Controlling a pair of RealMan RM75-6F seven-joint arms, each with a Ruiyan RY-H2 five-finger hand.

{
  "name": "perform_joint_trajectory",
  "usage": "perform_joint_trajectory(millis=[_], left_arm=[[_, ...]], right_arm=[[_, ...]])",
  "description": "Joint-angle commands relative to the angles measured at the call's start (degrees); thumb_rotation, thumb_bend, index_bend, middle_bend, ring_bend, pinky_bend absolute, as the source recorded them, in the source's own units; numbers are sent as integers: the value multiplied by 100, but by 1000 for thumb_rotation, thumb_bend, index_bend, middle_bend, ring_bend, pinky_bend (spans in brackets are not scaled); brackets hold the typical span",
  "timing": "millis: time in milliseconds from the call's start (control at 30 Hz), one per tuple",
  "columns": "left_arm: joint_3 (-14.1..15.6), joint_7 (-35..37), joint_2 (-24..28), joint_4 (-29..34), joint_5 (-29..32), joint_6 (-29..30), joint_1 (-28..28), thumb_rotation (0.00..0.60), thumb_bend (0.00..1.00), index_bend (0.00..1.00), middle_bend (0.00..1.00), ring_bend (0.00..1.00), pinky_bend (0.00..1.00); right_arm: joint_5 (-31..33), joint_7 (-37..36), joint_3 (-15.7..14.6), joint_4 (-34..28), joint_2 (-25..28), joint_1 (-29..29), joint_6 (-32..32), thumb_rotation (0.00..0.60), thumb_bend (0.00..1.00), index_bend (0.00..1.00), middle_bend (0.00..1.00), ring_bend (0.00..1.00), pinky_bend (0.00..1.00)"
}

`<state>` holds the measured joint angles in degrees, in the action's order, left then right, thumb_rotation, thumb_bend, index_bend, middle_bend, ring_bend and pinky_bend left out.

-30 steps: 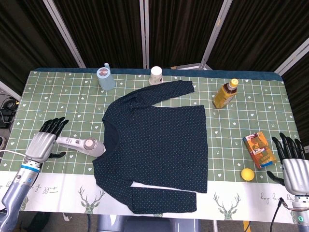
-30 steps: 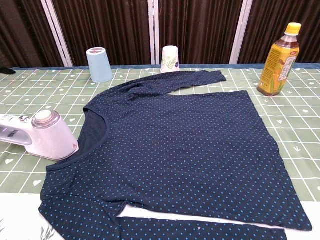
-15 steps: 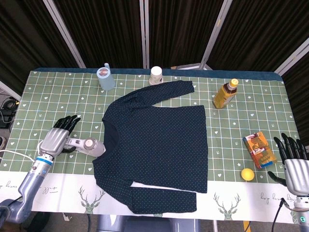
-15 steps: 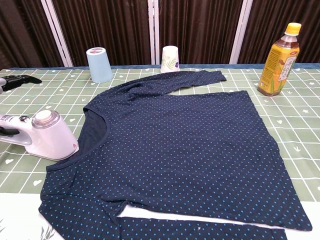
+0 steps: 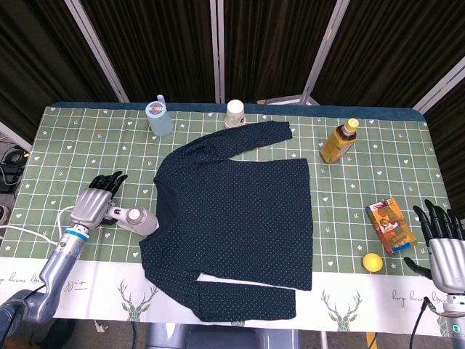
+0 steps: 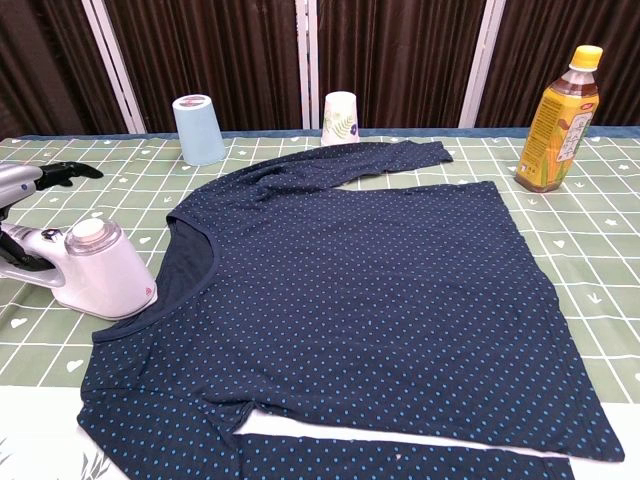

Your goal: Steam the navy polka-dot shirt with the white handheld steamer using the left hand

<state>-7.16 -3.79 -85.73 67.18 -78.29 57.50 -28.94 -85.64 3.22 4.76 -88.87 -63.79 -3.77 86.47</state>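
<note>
Steamer [image 5: 133,217] first, at the table's left side: the white handheld unit lies on the green checked tablecloth [image 5: 73,138] with its round head just beside the shirt's neckline, and the left hand [image 5: 96,204] sits over its handle, dark fingers [image 6: 62,172] stretched past the top. Those fingers are not yet closed around the handle.

Next comes the navy polka-dot shirt [image 5: 236,218], spread flat across the middle of the table, collar toward the left, one sleeve reaching to the far edge and the other folded along the near edge.

Behind it, near the far edge, stand an upturned light blue cup [image 5: 160,116] and a white paper cup [image 5: 235,113].

Further right an amber drink bottle [image 5: 340,141] with a yellow cap stands upright, well apart from the shirt. An orange snack box [image 5: 391,225] lies nearer the front, with a small yellow ball [image 5: 373,262] just beside it.

At the far right the right hand [image 5: 443,247] hangs with fingers spread, holding nothing.
</note>
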Motion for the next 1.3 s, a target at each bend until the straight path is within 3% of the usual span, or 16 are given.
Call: perform_joint_trajectory(millis=[33, 267, 433, 700, 800, 867, 1100, 1300], left_arm=[[13, 13, -55, -59, -5, 22, -19, 600, 247, 184, 132, 203, 305], [63, 19, -174, -198, -32, -20, -108, 600, 399, 398, 299, 346, 477], [101, 26, -219, -258, -6, -65, -138, 600, 416, 513, 402, 420, 583], [140, 104, -318, -484, -157, 185, -135, 600, 424, 835, 651, 571, 777], [157, 116, -357, -554, -174, 209, -140, 600, 531, 957, 765, 664, 876], [176, 128, -376, -588, -188, 212, -145, 600, 591, 990, 808, 702, 914], [257, 486, -287, -530, -281, 145, -169, 600, 595, 1000, 879, 762, 971], [224, 1451, -193, -405, -569, 517, -156, 600, 594, 1000, 895, 776, 985]], right_arm=[[8, -10, -1, 0, 2, 0, -9, 600, 0, 0, 0, 0, 0], [19, -32, 0, 9, 10, -8, -29, 600, 0, 0, 0, 0, 0], [22, -44, -4, 14, 12, -14, -47, 600, 0, 0, 0, 0, 0], [16, 8, -18, 12, -8, -23, -67, 600, 0, 0, 0, 0, 0], [11, 24, -22, 7, -15, -25, -68, 600, 0, 0, 0, 0, 0], [16, 40, -21, 6, -19, -23, -64, 600, 0, 0, 0, 0, 0], [25, 72, -18, 7, -32, -25, -62, 600, 0, 0, 0, 0, 0], [35, 104, -19, 3, -45, -32, -78, 600, 0, 0, 0, 0, 0]])
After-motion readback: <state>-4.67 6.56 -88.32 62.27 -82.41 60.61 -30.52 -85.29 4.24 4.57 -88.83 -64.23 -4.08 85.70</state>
